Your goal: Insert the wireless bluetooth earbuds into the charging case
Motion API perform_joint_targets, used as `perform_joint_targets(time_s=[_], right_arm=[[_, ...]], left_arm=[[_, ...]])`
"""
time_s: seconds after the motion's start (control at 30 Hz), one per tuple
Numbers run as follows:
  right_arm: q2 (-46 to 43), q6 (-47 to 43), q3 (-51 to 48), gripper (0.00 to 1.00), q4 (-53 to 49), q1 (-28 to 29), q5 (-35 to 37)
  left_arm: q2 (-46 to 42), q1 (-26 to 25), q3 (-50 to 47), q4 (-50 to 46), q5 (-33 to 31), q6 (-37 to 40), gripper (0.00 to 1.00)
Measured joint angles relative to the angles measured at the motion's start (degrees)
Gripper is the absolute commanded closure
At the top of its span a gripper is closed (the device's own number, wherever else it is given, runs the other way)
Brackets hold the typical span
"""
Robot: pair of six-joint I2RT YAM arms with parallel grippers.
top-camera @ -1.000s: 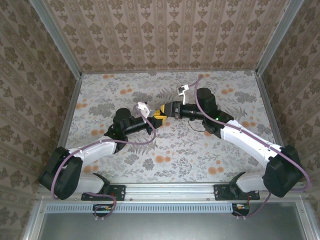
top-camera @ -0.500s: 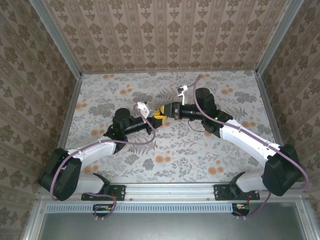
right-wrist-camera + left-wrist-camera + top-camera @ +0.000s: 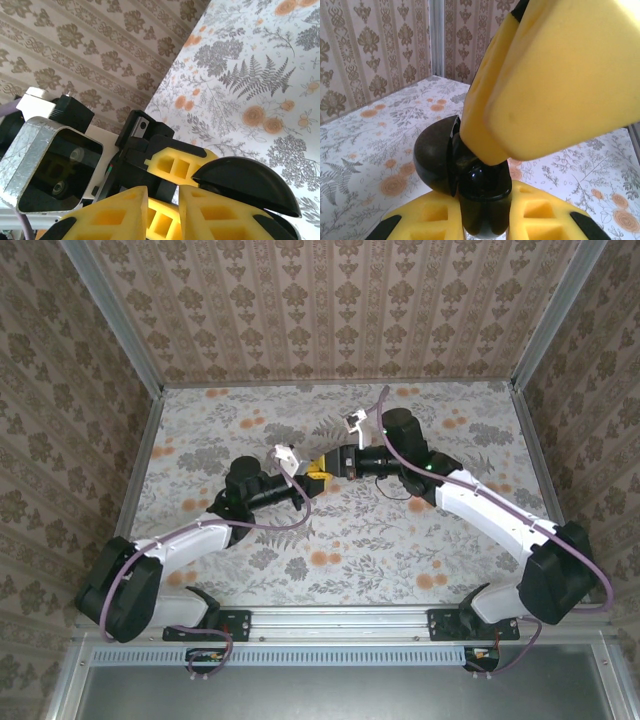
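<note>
- Between both claws at mid-frame, your left claw [image 3: 482, 220] is clenched on a glossy black shell [image 3: 481, 192], lid [image 3: 432, 160] open, steadying it; whether it's the charging case is unclear.
- Upper right, your right claw [image 3: 164, 210] meets its mouth, tips nearly together, perhaps seating an earbud; grasp unclear.

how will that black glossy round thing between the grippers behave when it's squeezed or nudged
The black round thing looks glossy and hard, so it may slip in the left gripper. Its domed half appears open, so a push could probably swing it shut. Rounded sides suggest it may roll if released.
</note>
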Motion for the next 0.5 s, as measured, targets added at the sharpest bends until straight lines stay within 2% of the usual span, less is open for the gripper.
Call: perform_joint_targets(time_s=[0.23,0.5], right_arm=[[-0.1,-4.5,2.3,0.72,-5.4,-0.2,-0.4],[-5.5,-15.5,4.1,0.57,-12.7,-0.5,1.1]], left_arm=[[-0.6,0.0,0.0,-0.8,0.7,0.2,0.91],[-1.1,0.0,0.0,-1.8,3.2,1.0,0.91]])
